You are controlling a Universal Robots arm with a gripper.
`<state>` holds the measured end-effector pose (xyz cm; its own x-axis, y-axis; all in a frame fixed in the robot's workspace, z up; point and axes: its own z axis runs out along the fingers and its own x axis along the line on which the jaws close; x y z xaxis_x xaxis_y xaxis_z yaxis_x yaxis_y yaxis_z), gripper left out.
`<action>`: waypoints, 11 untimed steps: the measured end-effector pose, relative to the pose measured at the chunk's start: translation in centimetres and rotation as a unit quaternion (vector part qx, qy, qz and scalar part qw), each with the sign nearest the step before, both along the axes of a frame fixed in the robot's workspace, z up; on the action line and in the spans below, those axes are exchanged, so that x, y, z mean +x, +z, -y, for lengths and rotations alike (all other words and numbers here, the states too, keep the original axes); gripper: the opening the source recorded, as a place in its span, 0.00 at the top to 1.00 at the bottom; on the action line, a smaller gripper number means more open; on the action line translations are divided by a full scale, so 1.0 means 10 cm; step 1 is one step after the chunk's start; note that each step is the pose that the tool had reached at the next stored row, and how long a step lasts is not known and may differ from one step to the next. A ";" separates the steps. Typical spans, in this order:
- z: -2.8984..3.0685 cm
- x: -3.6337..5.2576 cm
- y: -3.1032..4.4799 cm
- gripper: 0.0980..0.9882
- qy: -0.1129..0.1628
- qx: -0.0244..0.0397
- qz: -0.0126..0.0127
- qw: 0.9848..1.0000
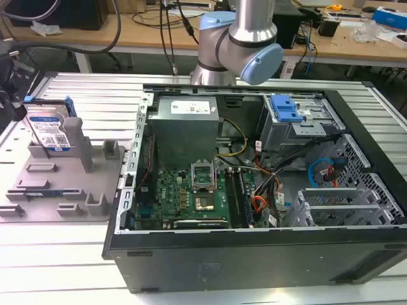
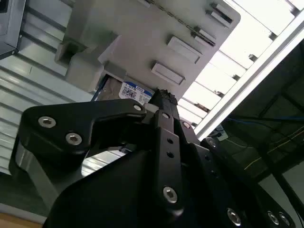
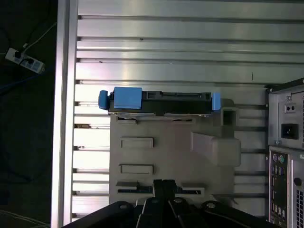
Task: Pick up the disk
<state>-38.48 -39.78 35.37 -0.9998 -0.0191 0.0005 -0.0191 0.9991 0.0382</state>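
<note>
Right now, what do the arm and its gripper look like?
In the exterior view the arm is a silver-grey metal tube with rounded joints and light-blue end caps. In both wrist views the gripper is matte black, built of angular links fastened with silver screw heads.

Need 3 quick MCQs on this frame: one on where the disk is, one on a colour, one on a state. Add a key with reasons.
1. The disk sits: A on the wooden bench; B in the grey tray; C on the floor.
2. Its edge rails are: A red; B green; C blue.
3. The computer case is: A open, motherboard showing; B shut; C upside down.
Key: 1 B, it stands on edge in the tray in the exterior view. 2 C, blue shows at both ends in the first wrist view. 3 A, the motherboard lies bare.
</note>
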 end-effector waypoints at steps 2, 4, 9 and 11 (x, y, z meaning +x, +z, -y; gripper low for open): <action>0.000 0.000 0.000 0.99 0.000 0.000 0.000 1.000; 0.000 0.000 0.000 0.99 0.000 0.000 0.000 1.000; 0.000 -0.006 0.000 0.99 0.006 -0.002 0.000 1.000; 0.000 -0.007 -0.001 0.99 0.028 -0.002 0.000 1.000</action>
<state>-38.56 -39.78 35.36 -0.9972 -0.0742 0.0005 -0.0742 0.9966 0.0345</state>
